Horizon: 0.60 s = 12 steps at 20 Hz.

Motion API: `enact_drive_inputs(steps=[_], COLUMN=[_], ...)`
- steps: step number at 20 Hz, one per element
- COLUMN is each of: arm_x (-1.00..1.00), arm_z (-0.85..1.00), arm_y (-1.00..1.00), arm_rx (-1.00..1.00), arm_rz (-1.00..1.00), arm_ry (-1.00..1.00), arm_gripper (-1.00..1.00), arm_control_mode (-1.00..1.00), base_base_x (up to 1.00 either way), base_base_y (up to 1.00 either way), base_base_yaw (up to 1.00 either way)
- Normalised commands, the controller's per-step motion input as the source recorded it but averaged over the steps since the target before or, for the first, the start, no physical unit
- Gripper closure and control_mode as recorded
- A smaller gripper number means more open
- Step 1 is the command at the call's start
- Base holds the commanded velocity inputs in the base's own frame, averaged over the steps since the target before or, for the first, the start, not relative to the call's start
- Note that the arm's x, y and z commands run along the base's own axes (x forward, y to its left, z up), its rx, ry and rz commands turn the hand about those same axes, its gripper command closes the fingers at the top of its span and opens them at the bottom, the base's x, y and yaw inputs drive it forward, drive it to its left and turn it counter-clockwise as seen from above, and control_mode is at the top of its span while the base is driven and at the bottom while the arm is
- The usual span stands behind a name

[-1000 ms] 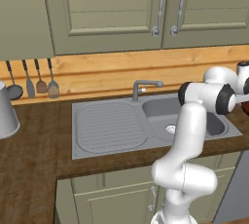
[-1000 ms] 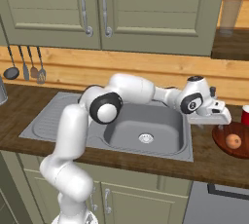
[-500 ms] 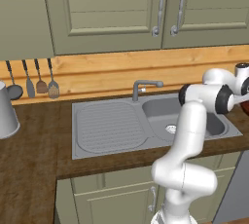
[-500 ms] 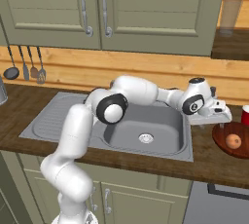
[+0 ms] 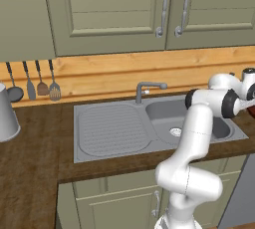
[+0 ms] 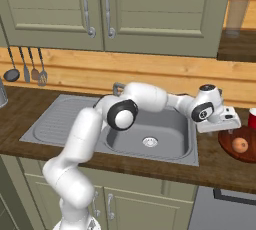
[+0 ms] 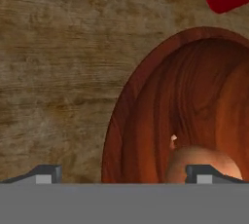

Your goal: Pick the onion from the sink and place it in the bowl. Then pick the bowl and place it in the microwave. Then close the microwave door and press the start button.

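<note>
One onion (image 6: 240,145) in bowl (image 6: 231,149); sink (image 5: 149,123) leftward.

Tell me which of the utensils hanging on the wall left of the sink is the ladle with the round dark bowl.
The leftmost one, the ladle: it ends in a round dark bowl, while the other three utensils beside it end in flatter, paler heads.

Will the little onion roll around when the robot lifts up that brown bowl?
Probably a bit. The onion is round like a ball and lies loose inside the bowl, so a tilt would likely send it rolling. The bowl's raised rim should keep it in. The bowl looks glossy and wide, so it may be slippery to pinch with the open gripper.
</note>
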Motion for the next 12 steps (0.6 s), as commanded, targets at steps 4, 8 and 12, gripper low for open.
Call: enact_drive_inputs(steps=[4,8,12], arm_x=[0.18,0.09,0.00], arm_z=[-0.20,-0.18,-0.17], arm_y=[0.00,-0.01,-0.03], arm_rx=[0.00,0.00,0.00], arm_rz=[0.04,0.03,0.03], arm_ry=[0.05,0.04,0.05], arm_gripper=[-1.00,-1.00,1.00], arm_control_mode=[-1.00,-1.00,-1.00], base_base_x=[0.00,0.00,0.00], base_base_y=[0.00,0.00,0.00], base_base_yaw=[0.00,0.00,0.00])
